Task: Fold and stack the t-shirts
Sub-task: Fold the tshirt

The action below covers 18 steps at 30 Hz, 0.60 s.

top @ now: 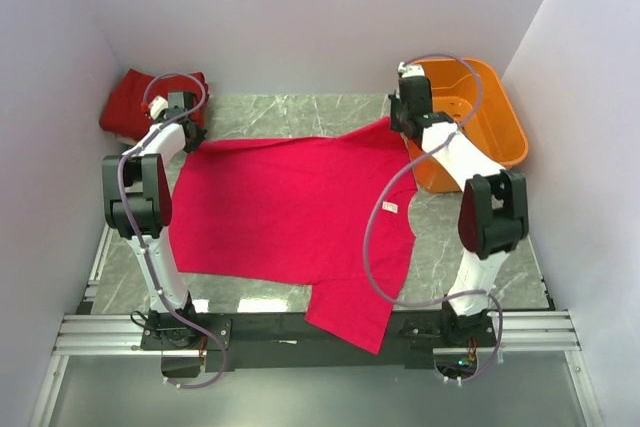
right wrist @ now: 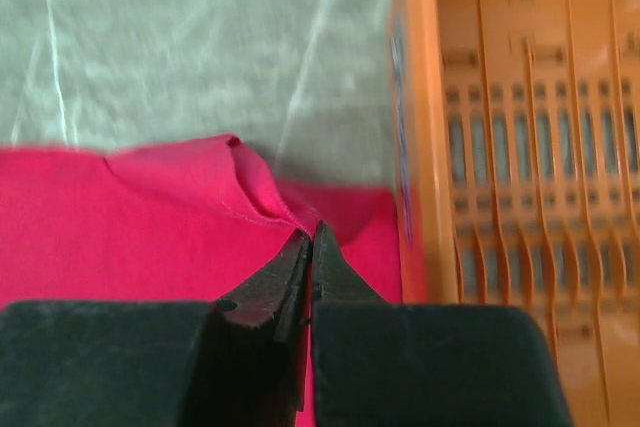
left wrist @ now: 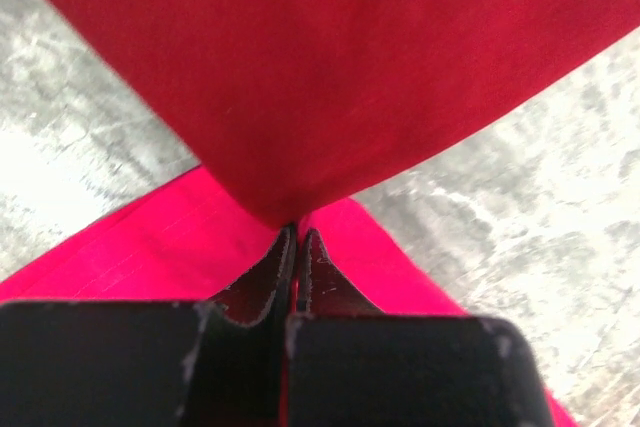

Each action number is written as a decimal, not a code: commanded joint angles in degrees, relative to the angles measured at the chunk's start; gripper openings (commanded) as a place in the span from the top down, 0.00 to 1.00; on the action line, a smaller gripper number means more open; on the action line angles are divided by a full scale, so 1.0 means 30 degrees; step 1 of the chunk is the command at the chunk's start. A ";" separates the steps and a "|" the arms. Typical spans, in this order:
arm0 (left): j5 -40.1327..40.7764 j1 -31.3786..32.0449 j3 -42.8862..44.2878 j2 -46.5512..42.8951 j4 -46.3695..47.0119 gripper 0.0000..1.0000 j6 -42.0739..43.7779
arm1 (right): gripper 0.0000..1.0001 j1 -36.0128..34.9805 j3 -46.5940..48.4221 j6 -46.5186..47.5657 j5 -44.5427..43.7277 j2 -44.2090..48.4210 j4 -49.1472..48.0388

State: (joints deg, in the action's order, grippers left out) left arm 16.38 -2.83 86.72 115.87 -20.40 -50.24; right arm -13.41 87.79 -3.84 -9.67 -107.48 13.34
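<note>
Orange basket (slatted) — far right, grey marbled table

Both arms reach far out from their bases. The left pincer is squeezed tight on the crimson t-shirt, and the right pincer is squeezed tight on it too.

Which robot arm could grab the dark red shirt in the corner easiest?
Probably left. The left gripper is right beside the dark red shirt; the right gripper is over by the orange basket. Both pinch the crimson shirt, so it must let go first.
</note>
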 commanded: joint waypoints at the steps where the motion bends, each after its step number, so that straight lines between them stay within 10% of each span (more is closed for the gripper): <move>1: -0.0187 -0.0082 -0.0631 -0.1445 0.0150 1.00 0.0252 | 1.00 -0.0276 -0.1310 -0.1180 -0.0407 0.2806 -0.0113; 18: -0.1124 -0.1134 -0.3124 -0.3322 0.0269 1.00 0.0516 | 1.00 -0.1887 -0.8079 -0.3292 -0.2137 0.9780 0.2465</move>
State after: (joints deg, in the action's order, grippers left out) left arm 14.17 -5.02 78.06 109.01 -20.27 -49.58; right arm -18.55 64.90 -12.43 -13.72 -81.97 19.07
